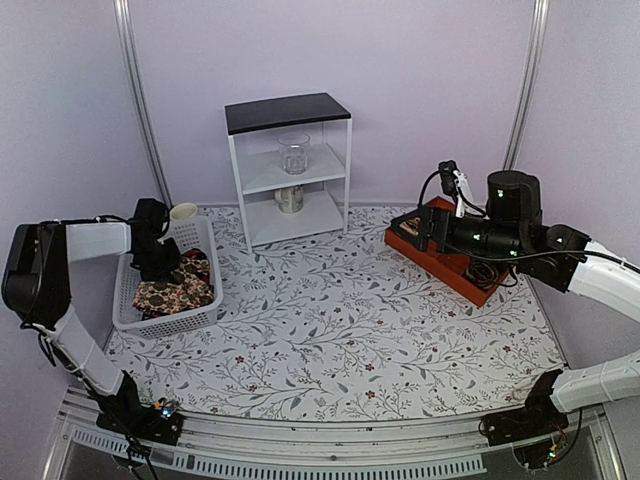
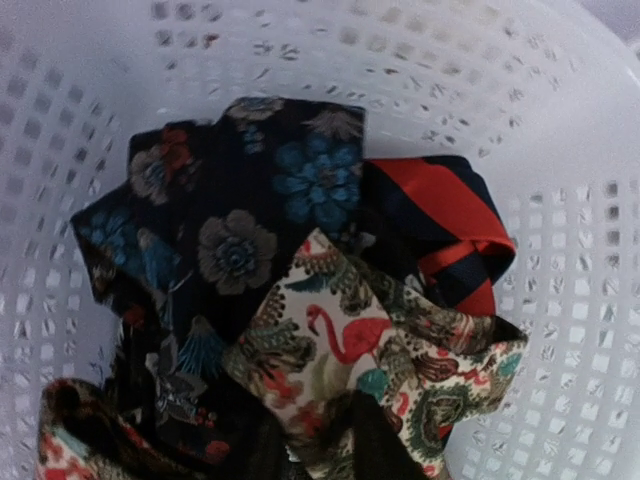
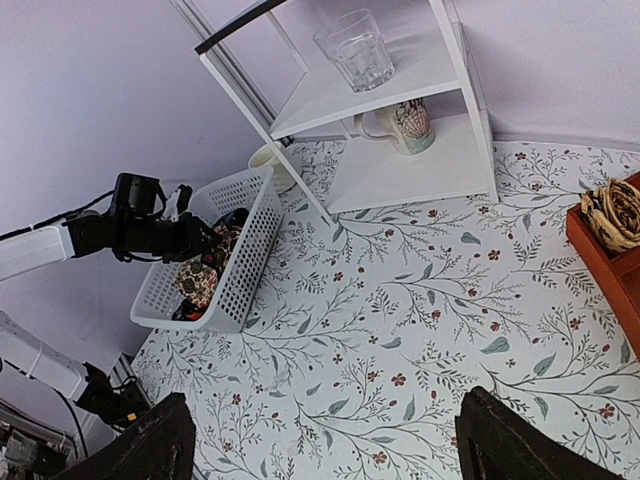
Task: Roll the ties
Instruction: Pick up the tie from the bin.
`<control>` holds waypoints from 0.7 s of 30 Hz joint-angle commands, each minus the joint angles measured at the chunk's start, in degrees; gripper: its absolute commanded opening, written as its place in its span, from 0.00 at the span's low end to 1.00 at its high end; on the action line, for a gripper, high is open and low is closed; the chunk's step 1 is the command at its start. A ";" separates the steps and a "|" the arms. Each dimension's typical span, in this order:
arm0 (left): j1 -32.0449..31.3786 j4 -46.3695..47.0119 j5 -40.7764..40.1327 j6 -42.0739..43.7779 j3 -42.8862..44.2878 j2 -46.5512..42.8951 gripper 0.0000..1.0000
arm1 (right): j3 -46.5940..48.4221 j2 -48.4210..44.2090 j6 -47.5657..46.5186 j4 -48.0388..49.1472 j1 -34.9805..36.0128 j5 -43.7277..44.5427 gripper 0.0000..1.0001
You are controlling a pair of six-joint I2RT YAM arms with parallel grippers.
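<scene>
- several ties [image 1: 180,290] lie bunched in a heap inside a white perforated basket [image 1: 165,322] at the left edge of the table, none of them rolled
- left wrist view, looking straight down into the basket: a dark floral tie [image 2: 240,220] with blue and tan flowers is on top at left
- red and navy striped tie [image 2: 440,215] is folded at right, touching the dark floral one
- paisley tie [image 2: 370,350], cream with a red flamingo, overlaps the lower edge of both
- left gripper [image 1: 160,265] is lowered into the basket right over the heap; its fingers show in no view, but it is nearly shut and still closing; cannot tell whether it touches cloth
- right gripper [image 3: 325,400] is held above the right side of the table, fingers [image 3: 165,445] spread wide, nothing between them
- red-brown tray [image 1: 450,268] sits under the right arm, with a woven ball [image 3: 612,212] in it
- white shelf unit [image 1: 290,170] with a black top stands at the back centre of the table
- clear glass [image 1: 294,153] is on its middle shelf, a shell-print mug [image 3: 410,125] on the bottom shelf
- cream cup [image 1: 183,212] stands just behind the basket
- floral tablecloth [image 1: 340,320] covers the table
</scene>
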 commanded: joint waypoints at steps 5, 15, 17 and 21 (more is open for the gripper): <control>0.40 -0.01 1.73 2.11 3.96 -1.43 0.00 | 1.73 0.95 -2.22 2.11 0.39 -0.30 0.91; -1.40 -8.27 18.50 3.49 12.97 -20.56 0.00 | -0.85 0.43 -1.44 9.58 0.41 -2.07 0.88; -2.30 -7.95 22.55 3.05 14.93 -24.45 0.00 | -1.84 0.68 -0.10 12.91 0.50 -3.77 0.87; -4.24 -4.68 33.77 0.84 18.64 -28.82 0.00 | -0.40 3.88 1.86 16.80 1.36 -6.43 0.86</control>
